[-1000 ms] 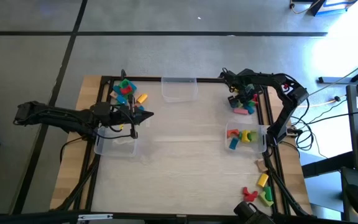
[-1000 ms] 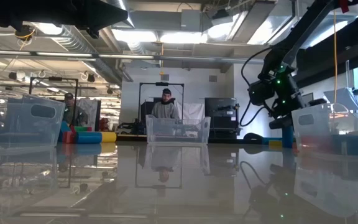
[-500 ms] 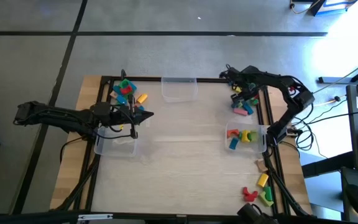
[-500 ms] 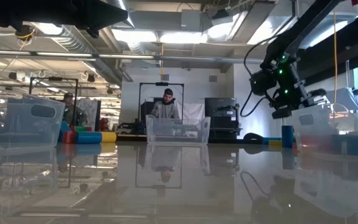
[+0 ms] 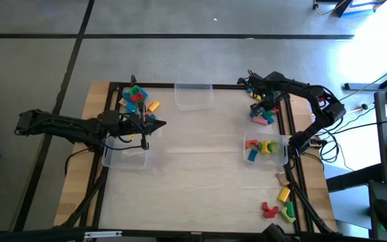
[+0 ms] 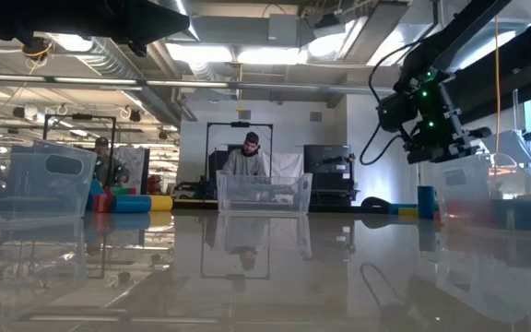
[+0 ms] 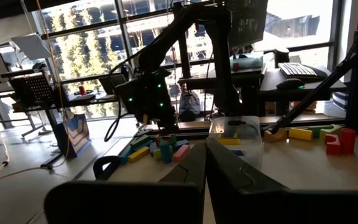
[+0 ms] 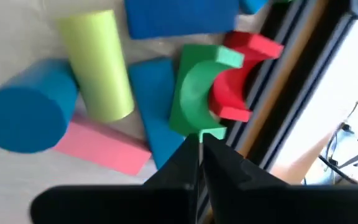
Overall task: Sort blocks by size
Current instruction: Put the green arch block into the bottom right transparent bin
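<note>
Since a second ago the right pincer (image 5: 266, 102) has lifted off the heap of blocks (image 5: 262, 114) at the far right of the bench (image 5: 200, 168), and in the low view it now hangs higher, above the clear bin (image 6: 473, 189) on that side. Its fingers are drawn almost together and grip nothing; the wrist view shows their tips just over a green arch block (image 8: 199, 93), which leans on a red arch block (image 8: 238, 78) next to a yellow-green cylinder (image 8: 101, 65), a blue cylinder (image 8: 23, 115), a pink bar (image 8: 101, 146) and blue bars.

Other blocks lie in the right-hand bin (image 5: 264, 148), where red, yellow, green and blue pieces show. More are scattered at the near right corner (image 5: 279, 205), and another heap (image 5: 136, 99) sits at the far left.

An empty clear bin (image 5: 193, 95) stands at the far middle edge. A further bin (image 5: 125, 153) sits at the left, under the left arm.

The left pincer (image 5: 150, 124) has not moved; it waits over the left side with its fingers pressed together, holding nothing.

A person (image 6: 245, 159) shows in the room beyond the bench.
</note>
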